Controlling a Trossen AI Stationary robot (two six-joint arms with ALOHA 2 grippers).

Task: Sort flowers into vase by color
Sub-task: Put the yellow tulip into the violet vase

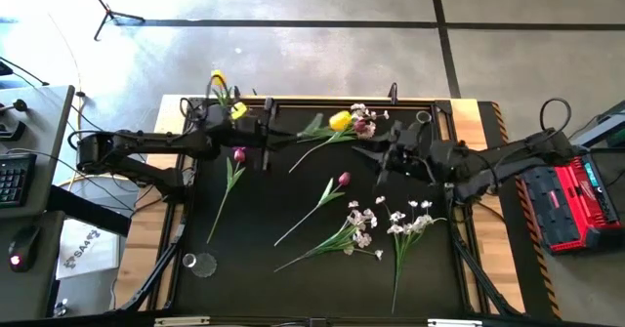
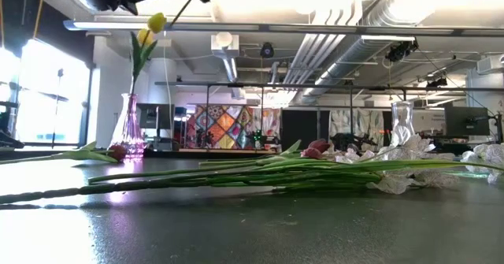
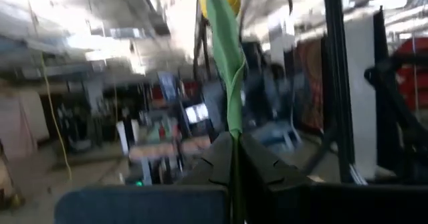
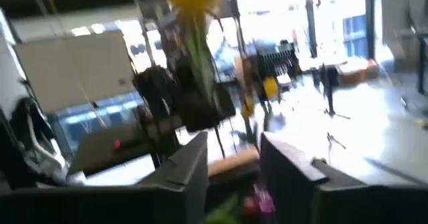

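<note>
- Closest in, the white sprays (image 1: 410, 224) and two dark red tulips (image 1: 344, 180) lie flat on the table (image 1: 293, 278), nobody's job yet
- Mid-table, the right gripper (image 4: 231, 154) has its fingers apart with nothing pinched between them. It's parked just beside the held yellow tulip
- Further back, the left gripper (image 3: 235, 144) is clamped tight on the stem of the held yellow tulip (image 1: 237, 110), carried up high near the pink vase (image 2: 128, 130)
- That vase sits at the far left corner and already has two yellow blooms (image 2: 144, 37) in it, so it's the right color home
- My take: get the cut end pointing down over the neck first, lower slowly and only let go once the stem is well inside. Watch the blooms already there – easy to knock
- The clear vase (image 2: 402, 122) waits at the far right
</note>
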